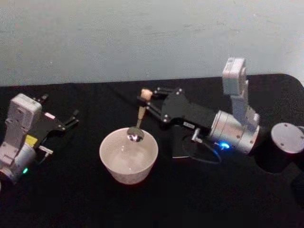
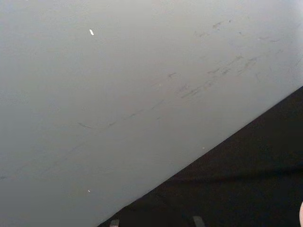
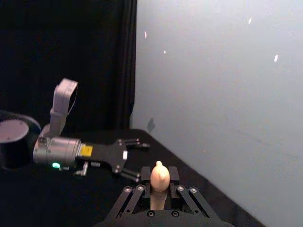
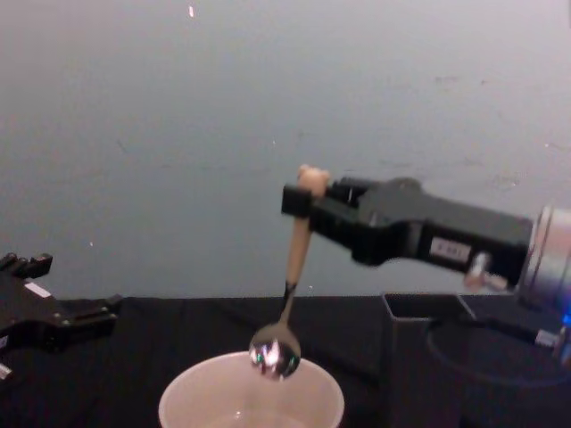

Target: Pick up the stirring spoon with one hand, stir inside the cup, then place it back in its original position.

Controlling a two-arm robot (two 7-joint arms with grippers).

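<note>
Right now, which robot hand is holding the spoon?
The right gripper: it is shut on the stirring spoon, holding it by the beige handle over the cup. The left gripper sits open and empty, off to the left.

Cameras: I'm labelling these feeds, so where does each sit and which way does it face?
Head view: high, looking down at the wide cream-white cup; left gripper and right gripper show.
Chest view: low, looking across the black table; right gripper holds the beige-handled, metal-stemmed stirring spoon.
Left wrist view: faces the pale wall above the table.
Right wrist view: looks along its fingers towards the left gripper.
Head and chest share cup and spoon.
</note>
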